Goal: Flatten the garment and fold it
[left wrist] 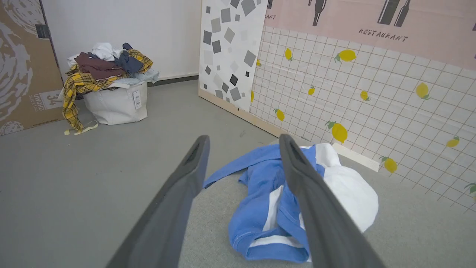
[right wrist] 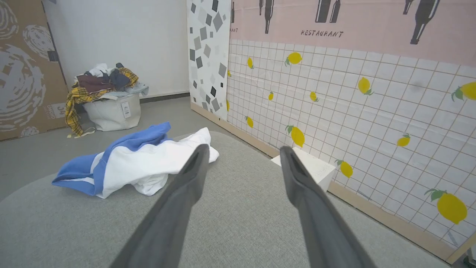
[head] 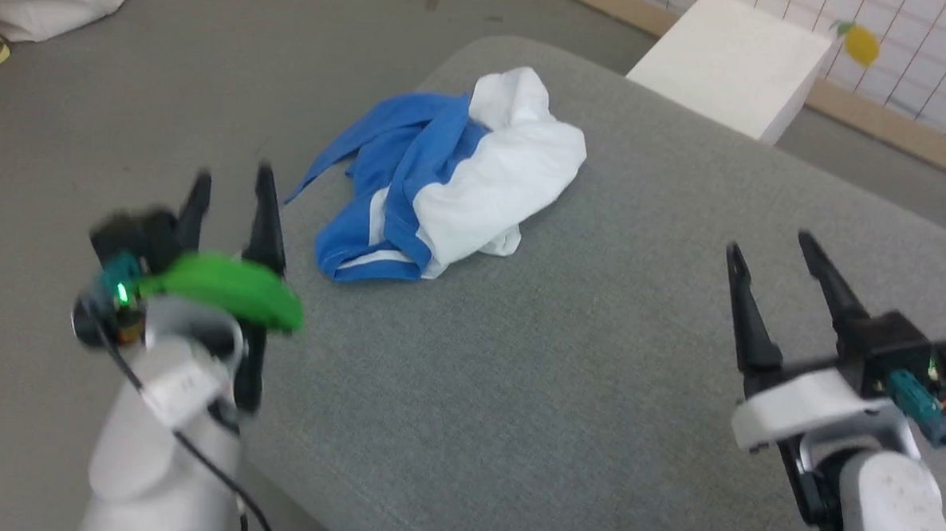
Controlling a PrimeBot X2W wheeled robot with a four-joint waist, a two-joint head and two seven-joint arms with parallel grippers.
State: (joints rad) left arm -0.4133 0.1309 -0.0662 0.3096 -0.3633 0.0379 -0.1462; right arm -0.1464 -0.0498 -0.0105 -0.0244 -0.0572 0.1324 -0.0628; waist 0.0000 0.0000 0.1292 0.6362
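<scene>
You work over a wide grey fabric surface (head: 563, 397) with a rounded edge; around it lies a grey floor (head: 170, 69). Behind it stands a wall panel (left wrist: 372, 93) with a white grid and yellow lemons; next to it is a panel with grey squares (left wrist: 230, 48). A white box (head: 729, 65) sits on the floor between the surface and the lemon panel. Farther away, near a white wall, a pale bag (left wrist: 115, 104) is heaped with mixed clothes; a sheet of cardboard (left wrist: 22, 63) leans beside it. The garment (head: 453, 177) lies crumpled on the far part of the surface, its blue part toward the left gripper (head: 234, 177), its white part toward the box. That gripper hangs open and empty near the blue edge, not touching it; the right gripper (head: 769, 242) is also open and empty, well apart from the garment, over bare fabric.
</scene>
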